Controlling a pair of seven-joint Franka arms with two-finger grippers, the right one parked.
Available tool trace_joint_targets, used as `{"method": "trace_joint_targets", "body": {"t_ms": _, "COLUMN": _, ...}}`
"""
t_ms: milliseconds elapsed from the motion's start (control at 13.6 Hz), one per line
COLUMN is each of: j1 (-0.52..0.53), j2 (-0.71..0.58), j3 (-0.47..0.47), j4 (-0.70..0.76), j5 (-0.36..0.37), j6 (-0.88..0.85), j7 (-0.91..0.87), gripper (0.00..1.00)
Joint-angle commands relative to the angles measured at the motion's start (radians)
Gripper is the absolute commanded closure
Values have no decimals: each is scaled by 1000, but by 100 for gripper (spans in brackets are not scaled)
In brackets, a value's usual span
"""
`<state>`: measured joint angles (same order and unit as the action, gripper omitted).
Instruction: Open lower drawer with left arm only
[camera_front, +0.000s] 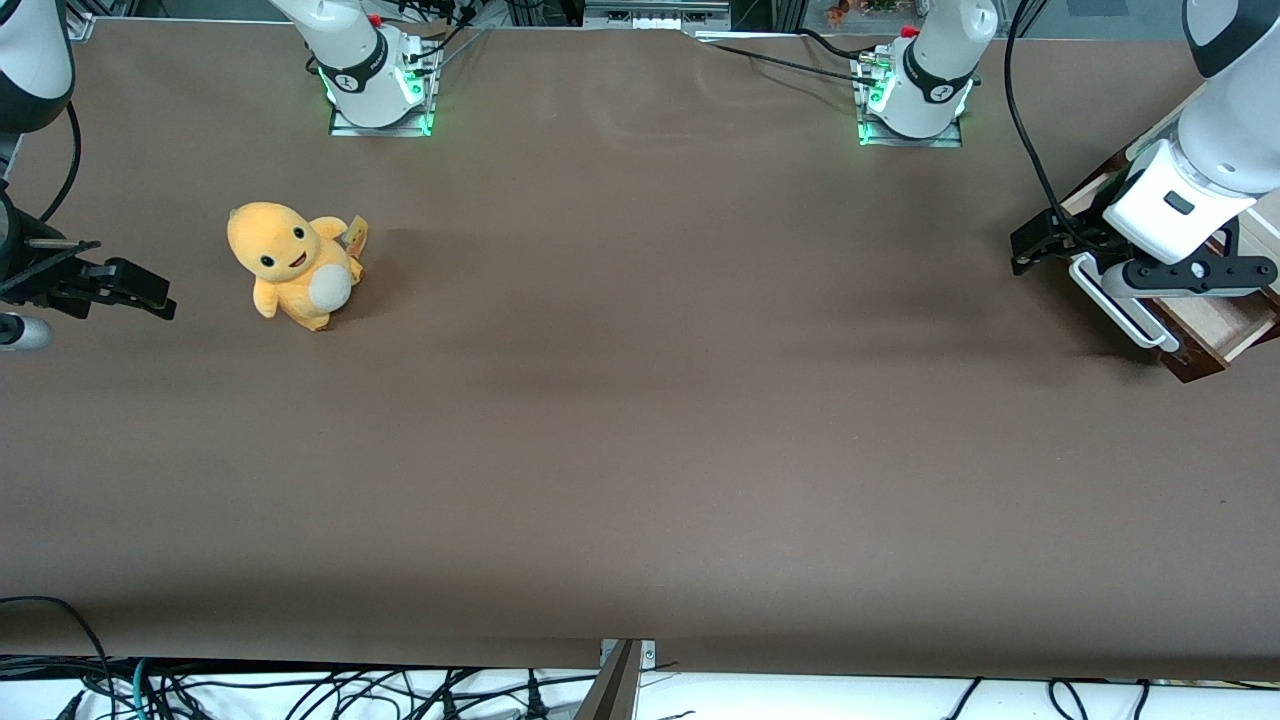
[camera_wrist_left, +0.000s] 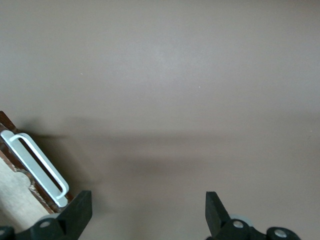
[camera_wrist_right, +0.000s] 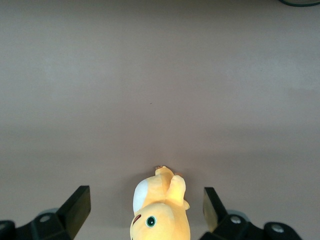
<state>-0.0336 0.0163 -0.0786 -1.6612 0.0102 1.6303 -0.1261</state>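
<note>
The lower drawer (camera_front: 1215, 335), a dark-brown box with a long white bar handle (camera_front: 1115, 300), stands pulled out at the working arm's end of the table. The left arm (camera_front: 1215, 150) reaches over it and hides much of it. Its black gripper (camera_front: 1035, 245) is open and empty, just in front of the handle and apart from it, over bare table. In the left wrist view the open gripper (camera_wrist_left: 148, 200) holds nothing, and the handle (camera_wrist_left: 37, 167) and the drawer's pale interior (camera_wrist_left: 12, 192) lie beside one finger (camera_wrist_left: 80, 207).
A yellow plush toy (camera_front: 295, 265) sits toward the parked arm's end of the table and shows in the right wrist view (camera_wrist_right: 160, 210). Two arm bases (camera_front: 915, 95) stand at the table edge farthest from the camera. Brown mat (camera_front: 640, 400) covers the table.
</note>
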Motion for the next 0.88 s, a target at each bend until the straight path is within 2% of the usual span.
{"method": "trace_joint_targets", "body": {"t_ms": 0, "j1": -12, "j2": -21, "j3": 8, "j4": -8, "j5": 28, "j6": -16, "j7": 65, "gripper": 0}}
{"method": "trace_joint_targets", "body": {"t_ms": 811, "j1": -11, "j2": -45, "j3": 14, "j4": 1, "j5": -9, "j6": -64, "j7": 112, "gripper": 0}}
